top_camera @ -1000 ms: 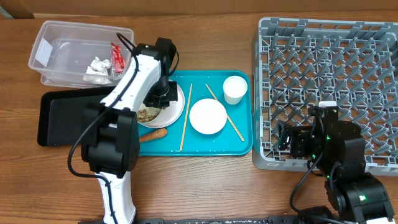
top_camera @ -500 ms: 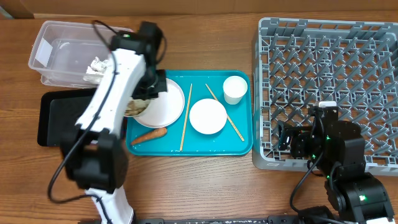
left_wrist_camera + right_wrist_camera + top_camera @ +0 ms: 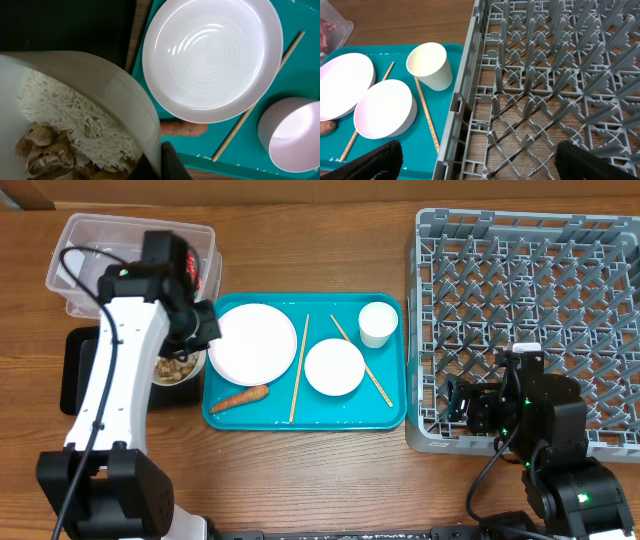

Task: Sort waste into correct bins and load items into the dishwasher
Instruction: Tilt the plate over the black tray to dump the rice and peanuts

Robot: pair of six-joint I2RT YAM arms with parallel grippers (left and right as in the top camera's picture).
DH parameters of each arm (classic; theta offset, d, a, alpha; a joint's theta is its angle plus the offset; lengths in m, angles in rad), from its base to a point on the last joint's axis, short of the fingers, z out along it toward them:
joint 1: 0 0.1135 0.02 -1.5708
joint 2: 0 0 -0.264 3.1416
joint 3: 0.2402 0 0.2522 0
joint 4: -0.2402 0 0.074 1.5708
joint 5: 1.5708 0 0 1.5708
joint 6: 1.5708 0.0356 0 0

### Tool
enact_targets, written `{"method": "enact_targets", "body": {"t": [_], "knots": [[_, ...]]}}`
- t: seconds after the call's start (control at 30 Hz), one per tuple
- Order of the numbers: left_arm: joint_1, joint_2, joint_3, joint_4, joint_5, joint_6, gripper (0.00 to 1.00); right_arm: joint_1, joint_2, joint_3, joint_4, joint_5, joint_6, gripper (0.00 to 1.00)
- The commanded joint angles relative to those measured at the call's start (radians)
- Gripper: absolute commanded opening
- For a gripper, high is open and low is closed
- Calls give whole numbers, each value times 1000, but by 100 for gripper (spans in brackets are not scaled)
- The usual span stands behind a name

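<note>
My left gripper point(image 3: 161, 161) is shut on the rim of a white bowl point(image 3: 95, 85) that holds pale rice point(image 3: 75, 117) and brown scraps point(image 3: 40, 145). In the overhead view that bowl point(image 3: 176, 370) hangs over the black tray point(image 3: 90, 375), with the left gripper point(image 3: 196, 345) at its right edge. On the teal tray point(image 3: 390, 415) lie a large white bowl point(image 3: 252, 343), a smaller bowl point(image 3: 334, 366), a cup point(image 3: 377, 323), two chopsticks point(image 3: 298, 370) and a carrot point(image 3: 240, 398). My right gripper point(image 3: 485, 161) stands open with nothing in it, over the front left corner of the grey dish rack point(image 3: 545, 75).
The clear tub point(image 3: 75, 250) at the back left holds a red wrapper point(image 3: 192, 272). The dish rack point(image 3: 530, 310) fills the right side of the table. Bare wood runs along the front edge below the teal tray.
My left arm has carried the bowl of rice and scraps off the teal tray, leftward to above the black tray, uncovering the large white bowl. The right arm has not moved.
</note>
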State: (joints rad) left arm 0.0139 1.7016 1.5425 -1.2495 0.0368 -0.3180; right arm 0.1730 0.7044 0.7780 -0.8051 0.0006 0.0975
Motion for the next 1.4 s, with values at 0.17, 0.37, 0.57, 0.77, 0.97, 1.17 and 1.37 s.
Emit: {"method": "enact_targets", "body": {"t": [0.17, 0.37, 0.57, 0.77, 0.97, 1.17, 1.37], "knots": [[226, -15, -135, 147, 387, 247, 4, 8, -5, 29, 2, -2, 4, 100], [377, 43, -190, 216, 624, 352, 4, 8, -5, 29, 2, -2, 4, 100], [485, 168, -191, 209, 912, 470, 4, 8, -5, 29, 0, -2, 4, 100], [575, 294, -191, 206, 1191, 521, 4, 8, -5, 29, -6, -2, 4, 100], [626, 351, -191, 203, 1363, 521, 4, 8, -5, 29, -6, -2, 4, 100], [634, 351, -190, 199, 1511, 515, 4, 8, -5, 29, -6, -2, 4, 100], [635, 351, -190, 200, 1545, 354, 4, 8, -5, 29, -6, -2, 4, 100]]}}
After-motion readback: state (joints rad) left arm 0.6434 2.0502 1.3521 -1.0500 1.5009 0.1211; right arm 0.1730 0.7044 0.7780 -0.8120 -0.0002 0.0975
